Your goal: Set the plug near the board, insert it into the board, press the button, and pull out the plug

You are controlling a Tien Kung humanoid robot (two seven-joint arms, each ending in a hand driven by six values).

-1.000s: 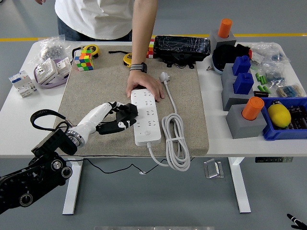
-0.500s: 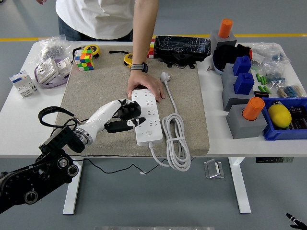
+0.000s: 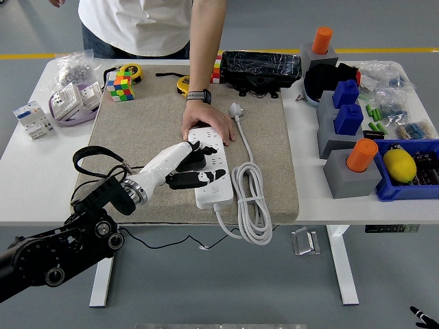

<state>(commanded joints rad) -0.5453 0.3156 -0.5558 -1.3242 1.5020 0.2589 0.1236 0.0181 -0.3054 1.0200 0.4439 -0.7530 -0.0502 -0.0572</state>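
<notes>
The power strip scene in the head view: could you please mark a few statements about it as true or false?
1. A person's hand rests on the far end of the power strip. True.
2. The white plug sits in a socket. False: it lies loose on the mat.
3. The left hand is over the strip. True.
4. The Rubik's cube stands right of the strip. False: far left.

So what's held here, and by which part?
The left hand lies over the power strip, fingers curled, gripping nothing visible. A person's hand pins the strip's far end. The plug lies free.
</notes>
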